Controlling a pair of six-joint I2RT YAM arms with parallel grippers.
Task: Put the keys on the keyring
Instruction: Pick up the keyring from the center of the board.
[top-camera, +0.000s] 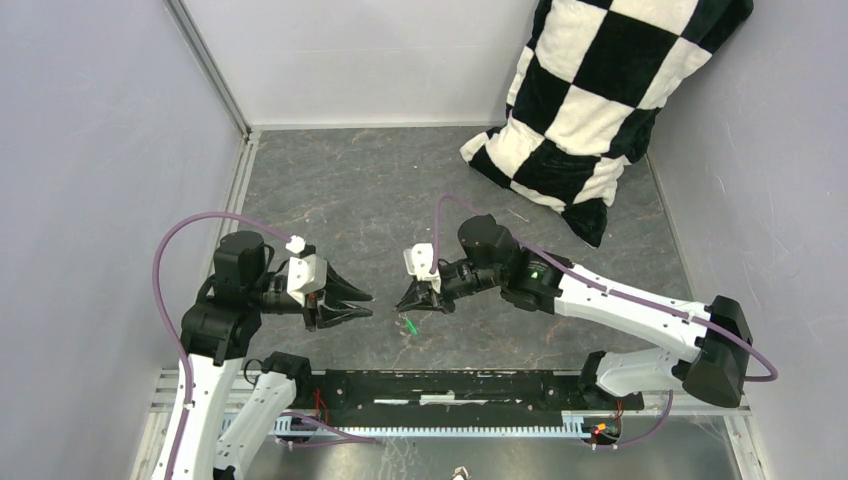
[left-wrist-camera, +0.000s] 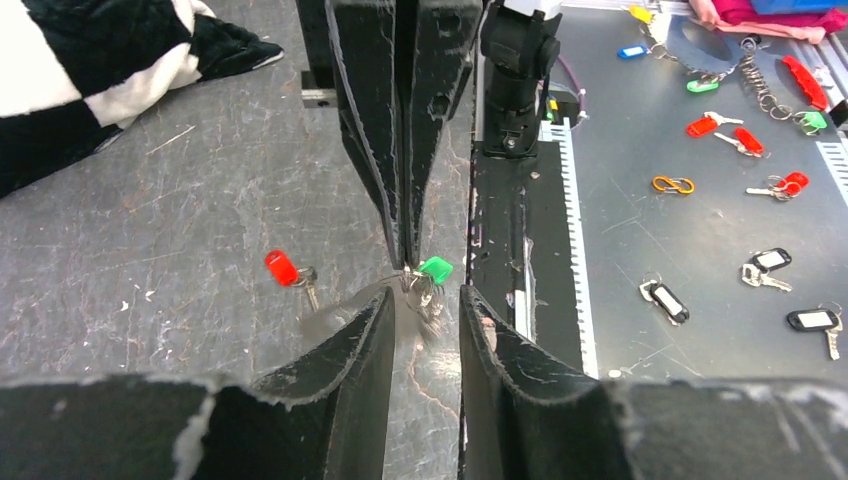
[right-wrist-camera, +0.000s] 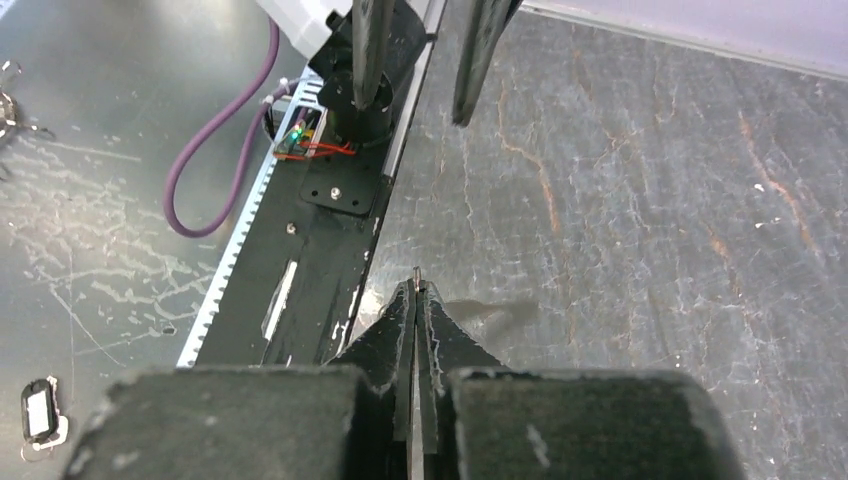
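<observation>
My right gripper is shut on a thin metal piece, the keyring, which hangs blurred below its tips with the green-headed key against it. The green key also shows in the top view. In the right wrist view only a metal sliver sticks out of the shut right gripper. The red-headed key lies flat on the table, left of the ring. My left gripper is open and empty, facing the right one with the ring just beyond its tips; it also shows in the top view.
A black-and-white checked pillow lies at the back right. The black base rail runs along the near edge. Beyond it, a lower metal surface holds several spare keys, tags and rings. Grey walls close in the left and right.
</observation>
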